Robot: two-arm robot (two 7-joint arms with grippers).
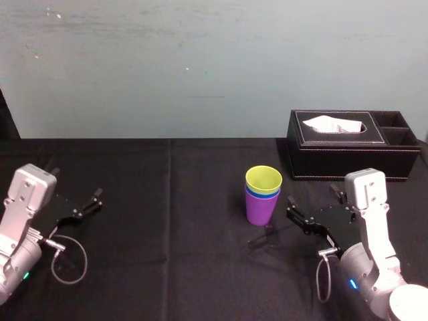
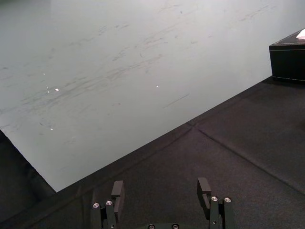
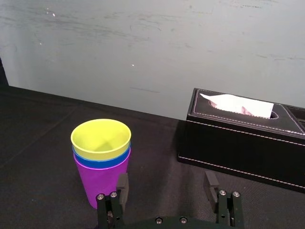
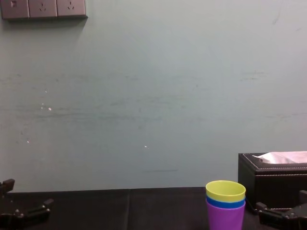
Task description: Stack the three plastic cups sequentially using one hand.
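Pretty sure this one's basically done. The purple cup (image 1: 259,210) stands upright on the black tablecloth (image 1: 167,234) as the base. The blue cup (image 1: 262,195) is nested inside it so only its rim band shows, and the yellow-green cup (image 1: 263,179) is dropped in on top, mouth up. That makes sense for same-size tapered tumblers, since each one seats itself in the one below, and from the chest view the stack looks straight, not leaning. The right gripper (image 1: 313,202) sits low over the cloth just to the right of the stack, its fingers spread wide with nothing between them and not touching any cup. To me that reads as let go. The left gripper (image 1: 77,182) is parked way over at the left edge, also splayed and empty, which fits the one-hand rule. The only other thing around is the black leather tissue box (image 1: 334,157), with a white tissue (image 1: 332,124) poking out. It sits behind and to the right of the cups, near the wall and clear of them. Nothing lies between the claw and the stack. My guess is the only risk is a finger clipping the purple cup if the arm swings left.
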